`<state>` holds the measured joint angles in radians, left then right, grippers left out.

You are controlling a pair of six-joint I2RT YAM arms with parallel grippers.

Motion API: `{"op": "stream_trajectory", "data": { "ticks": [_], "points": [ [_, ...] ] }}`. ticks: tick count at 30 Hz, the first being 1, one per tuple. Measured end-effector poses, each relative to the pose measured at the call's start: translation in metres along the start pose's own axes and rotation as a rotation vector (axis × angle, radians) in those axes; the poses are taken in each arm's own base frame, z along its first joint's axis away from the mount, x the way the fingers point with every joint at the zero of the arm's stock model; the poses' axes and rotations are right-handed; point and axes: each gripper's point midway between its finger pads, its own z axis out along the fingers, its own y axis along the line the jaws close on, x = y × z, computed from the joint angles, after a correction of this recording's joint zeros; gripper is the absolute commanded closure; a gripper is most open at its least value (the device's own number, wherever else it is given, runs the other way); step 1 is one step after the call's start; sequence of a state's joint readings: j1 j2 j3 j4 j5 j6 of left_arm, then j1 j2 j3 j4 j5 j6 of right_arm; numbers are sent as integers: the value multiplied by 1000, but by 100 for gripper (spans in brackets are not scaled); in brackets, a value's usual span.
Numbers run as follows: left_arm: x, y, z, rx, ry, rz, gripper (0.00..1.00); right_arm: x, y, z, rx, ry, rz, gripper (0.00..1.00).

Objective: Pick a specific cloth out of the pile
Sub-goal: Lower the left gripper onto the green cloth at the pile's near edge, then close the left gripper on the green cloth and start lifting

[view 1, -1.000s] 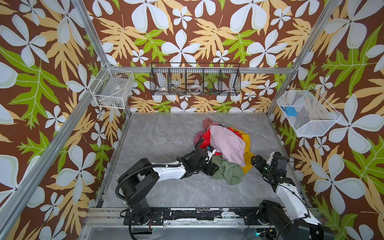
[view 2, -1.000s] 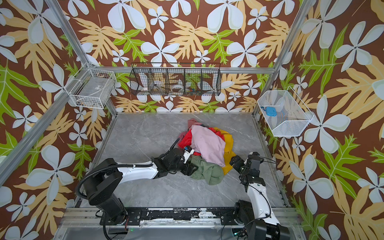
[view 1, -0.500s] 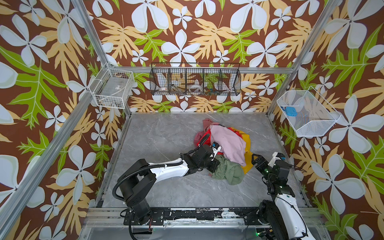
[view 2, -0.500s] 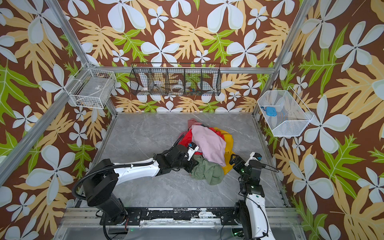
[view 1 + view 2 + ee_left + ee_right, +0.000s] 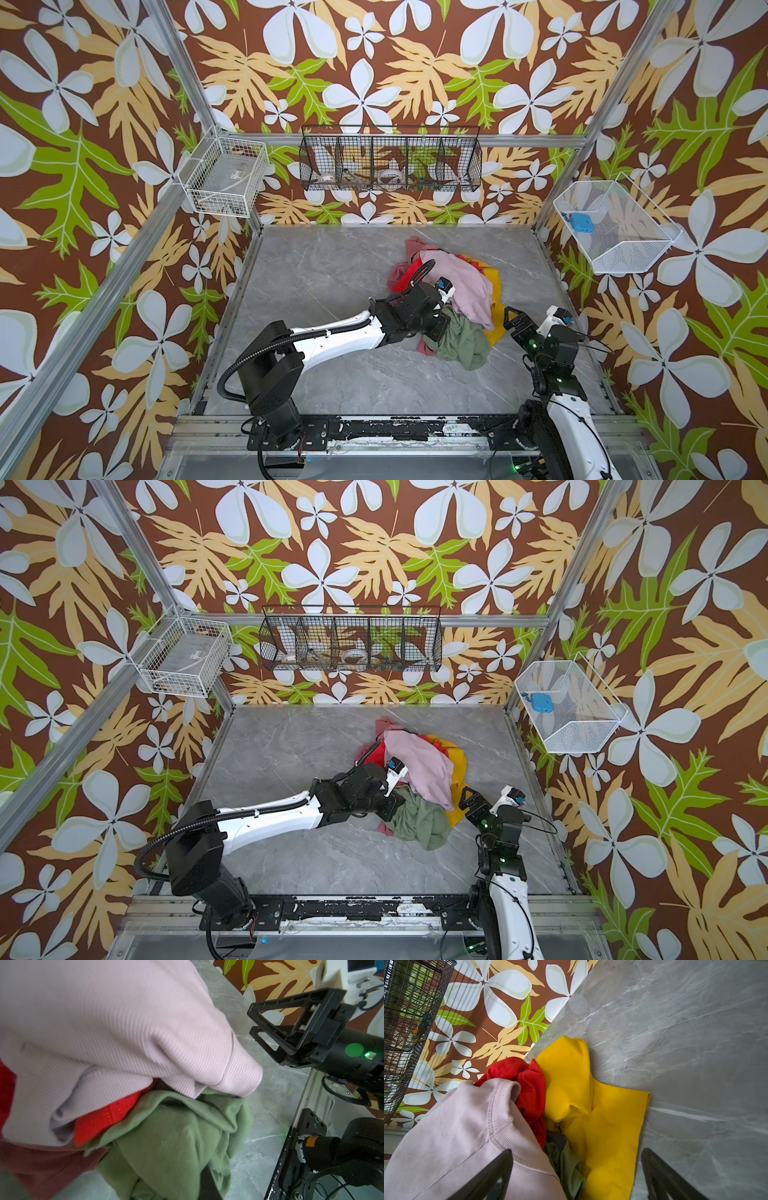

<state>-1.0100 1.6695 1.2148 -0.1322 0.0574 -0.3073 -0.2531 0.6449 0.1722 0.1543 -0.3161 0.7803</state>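
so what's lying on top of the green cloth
The pale pink cloth drapes over the far edge of the green cloth, with a strip of red cloth tucked between them. How far the green runs under them is covered.

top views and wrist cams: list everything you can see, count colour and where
pile: 1, mixed colours, table, right of middle
sage-green cloth: 1, green, pile's near edge
pale pink cloth: 1, pink, on top of the pile
red cloth: 1, bright red, under the pink one
yellow cloth: 1, mustard yellow, pile's right side
dusty rose cloth: 1, dusty rose, pile's far end
table: 1, grey marble, cell floor
black wire basket: 1, black, back wall
white wire baskets: 2, white, left wall, right wall
blue item: 1, blue, in the right basket
left hand: 1, black, shut on the sage-green cloth
right hand: 1, black, open, beside the yellow cloth
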Motion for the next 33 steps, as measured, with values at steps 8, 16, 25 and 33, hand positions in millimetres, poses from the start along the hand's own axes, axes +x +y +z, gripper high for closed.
{"op": "stream_trajectory", "data": {
  "ticks": [8, 16, 25, 33],
  "points": [
    [-18, -23, -17, -18, -25, 69, 100, 1, 2, 6, -27, 3, 25, 5],
    [-39, -29, -39, -53, -73, 90, 100, 7, 2, 7, -53, 13, 48, 7],
    [-49, -45, -68, -20, -119, 135, 100, 9, 4, 11, -62, 33, 64, 8],
    [-57, -48, -90, -8, -157, 160, 100, 8, 5, 14, -57, 45, 64, 8]
  ]
}}
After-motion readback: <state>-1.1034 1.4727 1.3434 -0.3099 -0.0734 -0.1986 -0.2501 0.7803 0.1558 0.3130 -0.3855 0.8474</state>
